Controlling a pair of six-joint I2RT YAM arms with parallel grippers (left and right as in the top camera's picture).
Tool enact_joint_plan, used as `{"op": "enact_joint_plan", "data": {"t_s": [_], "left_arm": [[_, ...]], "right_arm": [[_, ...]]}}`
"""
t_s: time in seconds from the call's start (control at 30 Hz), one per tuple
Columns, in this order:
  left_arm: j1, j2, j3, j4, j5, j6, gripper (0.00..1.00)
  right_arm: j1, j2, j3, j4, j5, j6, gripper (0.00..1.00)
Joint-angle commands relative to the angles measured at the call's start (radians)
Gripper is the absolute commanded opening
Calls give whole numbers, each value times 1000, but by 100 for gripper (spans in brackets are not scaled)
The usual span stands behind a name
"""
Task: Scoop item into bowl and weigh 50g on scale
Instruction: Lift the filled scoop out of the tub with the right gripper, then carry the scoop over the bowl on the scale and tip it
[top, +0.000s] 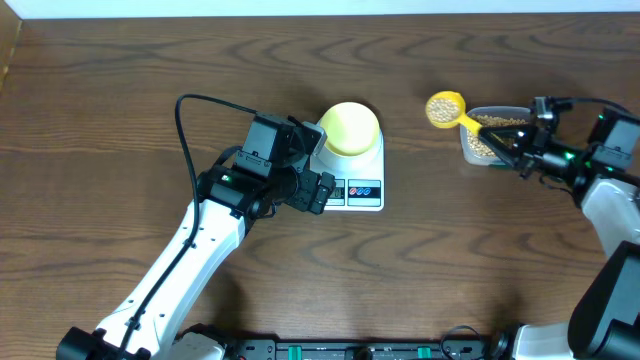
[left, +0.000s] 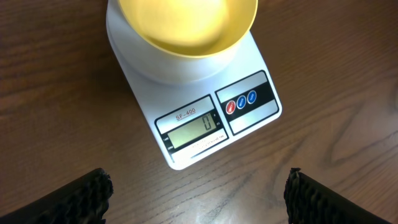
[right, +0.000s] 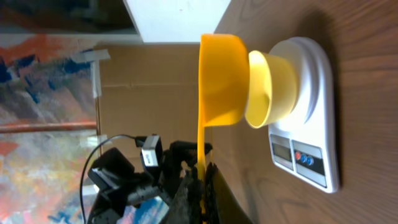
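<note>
The pale yellow-green bowl sits empty on the white scale; in the left wrist view the bowl tops the scale, whose display reads 0. My left gripper is open and empty, just above the left edge of the scale. My right gripper is shut on the handle of the bright yellow scoop, which holds beans and hangs left of the clear tub of beans. The right wrist view shows the scoop, bowl and scale.
The left arm stretches from the front edge to the scale. A black cable loops over the table behind it. The right arm's white body stands at the right edge.
</note>
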Motion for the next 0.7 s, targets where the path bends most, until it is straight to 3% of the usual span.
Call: {"op": "enact_joint_plan", "data": {"t_s": [0.0, 0.33, 0.67], "left_arm": [[0, -11, 11, 0, 12, 5, 90], [0, -11, 11, 0, 12, 5, 90], [0, -11, 11, 0, 12, 5, 90]], "right_arm": [[48, 5, 2, 79, 30, 197, 1], [228, 5, 2, 260, 178, 376, 1], [385, 5, 2, 356, 416, 300, 1]]}}
